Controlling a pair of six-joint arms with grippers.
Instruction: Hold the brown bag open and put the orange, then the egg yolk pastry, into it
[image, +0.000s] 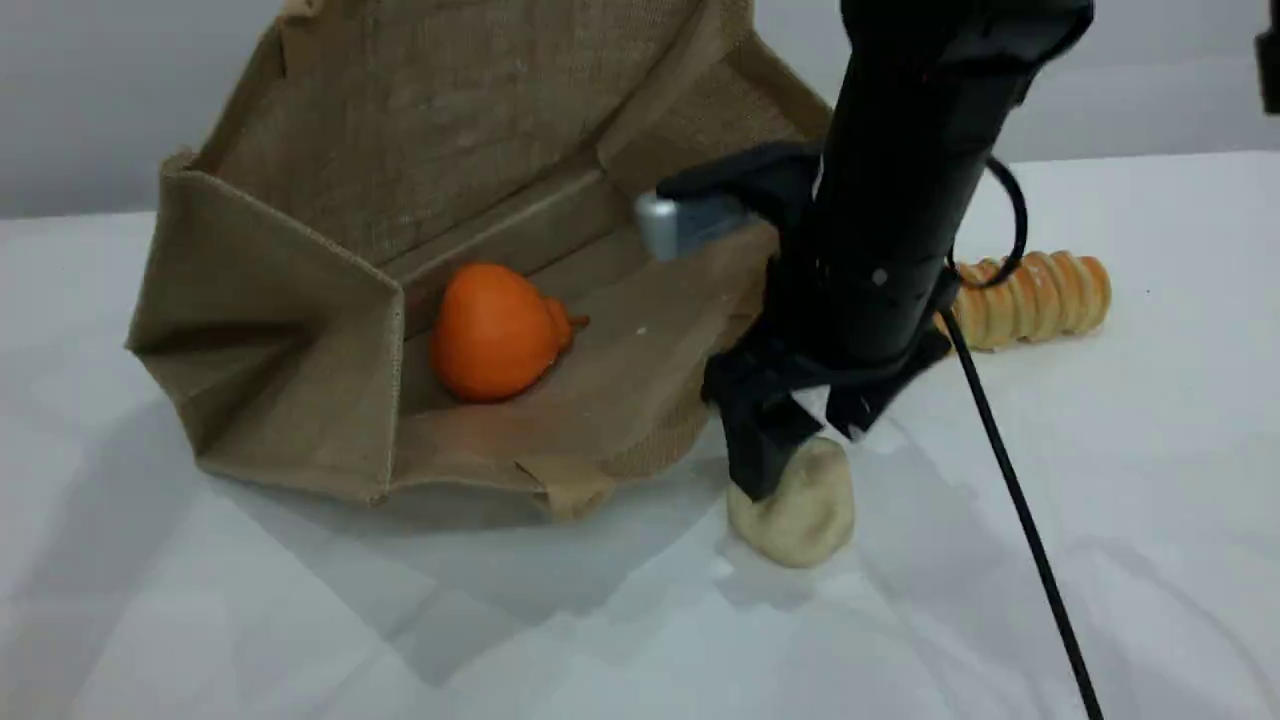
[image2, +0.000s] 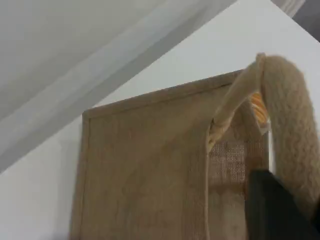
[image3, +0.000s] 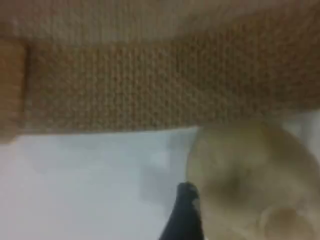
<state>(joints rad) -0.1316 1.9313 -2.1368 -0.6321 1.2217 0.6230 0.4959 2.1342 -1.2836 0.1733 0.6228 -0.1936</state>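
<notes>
White table (image: 300, 620): right hand (image: 800, 455) straddles egg yolk pastry (image: 808, 518) beside brown bag (image: 300, 300).

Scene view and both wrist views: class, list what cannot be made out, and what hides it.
- Scene view: the arm hides whether the right end effector touches the pale cream, dimpled egg yolk pastry.
- Left wrist view: the bottom edge cuts off the left end effector's grip on the tan-brown jute bag's rope handle.
- Scene view: the arm covers one end of the ridged golden bread roll.
</notes>
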